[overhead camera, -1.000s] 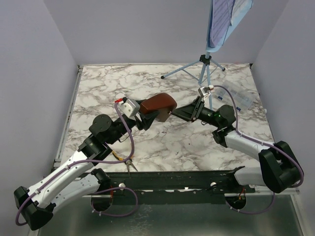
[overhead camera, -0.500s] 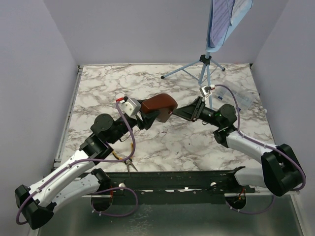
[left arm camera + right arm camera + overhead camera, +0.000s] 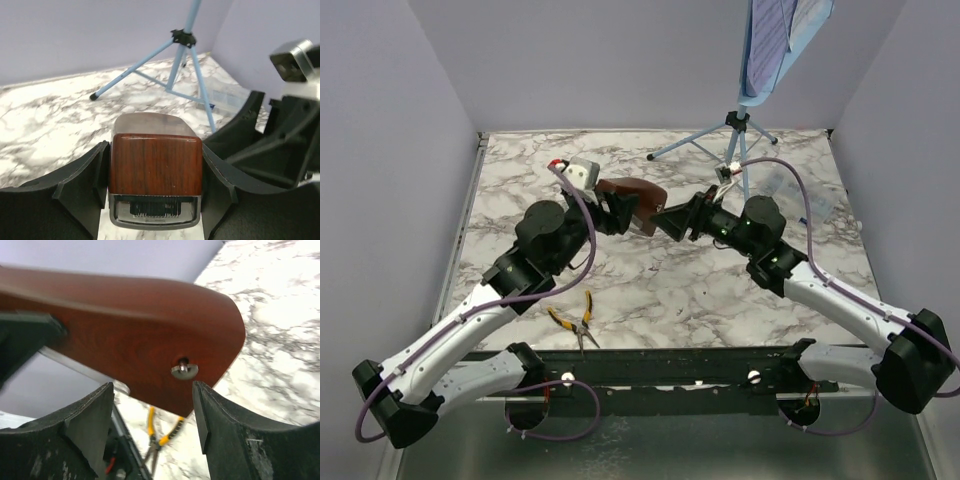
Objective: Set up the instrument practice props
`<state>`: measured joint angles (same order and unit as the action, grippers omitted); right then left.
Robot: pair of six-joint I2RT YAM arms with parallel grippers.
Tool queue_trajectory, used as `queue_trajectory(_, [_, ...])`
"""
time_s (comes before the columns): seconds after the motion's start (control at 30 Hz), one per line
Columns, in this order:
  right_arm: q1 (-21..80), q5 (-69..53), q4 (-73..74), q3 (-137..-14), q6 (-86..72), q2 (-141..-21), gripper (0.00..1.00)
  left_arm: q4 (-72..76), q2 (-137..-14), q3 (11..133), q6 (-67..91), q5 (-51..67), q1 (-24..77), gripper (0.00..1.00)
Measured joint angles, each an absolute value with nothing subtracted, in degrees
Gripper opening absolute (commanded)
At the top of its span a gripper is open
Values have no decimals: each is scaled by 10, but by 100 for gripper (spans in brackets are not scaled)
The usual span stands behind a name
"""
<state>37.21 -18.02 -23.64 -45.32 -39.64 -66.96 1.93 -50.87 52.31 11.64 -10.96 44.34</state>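
Left gripper (image 3: 618, 210) clamps the small brown wooden pyramid metronome (image 3: 632, 194), tipped sideways over mid white marble table (image 3: 510, 180); right gripper (image 3: 660, 217) sits at its free end, light blue tripod music stand (image 3: 737, 120) with pale printed sheet (image 3: 767, 38) back right. Left wrist: black fingers (image 3: 85, 180) press both wood sides, stand legs behind. Right wrist: fingers (image 3: 90, 425) spread apart, nothing between, metronome just past the tips, yellow-handled pliers (image 3: 151, 421) below.
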Motion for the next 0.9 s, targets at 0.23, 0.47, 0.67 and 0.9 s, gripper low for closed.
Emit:
queue_trajectory(0.23, [432,-78,-215,-450,-248,-714,76,-196,-623,707,141,-204,446,0])
queue_trajectory(0.47, [470,-20,-282,-414,-111,-771,78,-409,-754,834,99,-309,479,0])
queue_trajectory(0.67, [470,-27,-451,-349,-5,-839,75,-528,-828,907,85,-359,490,0])
queue_trajectory(0.9, [481,-77,-639,-342,61,-945,73,-623,-867,950,83,-423,508,0])
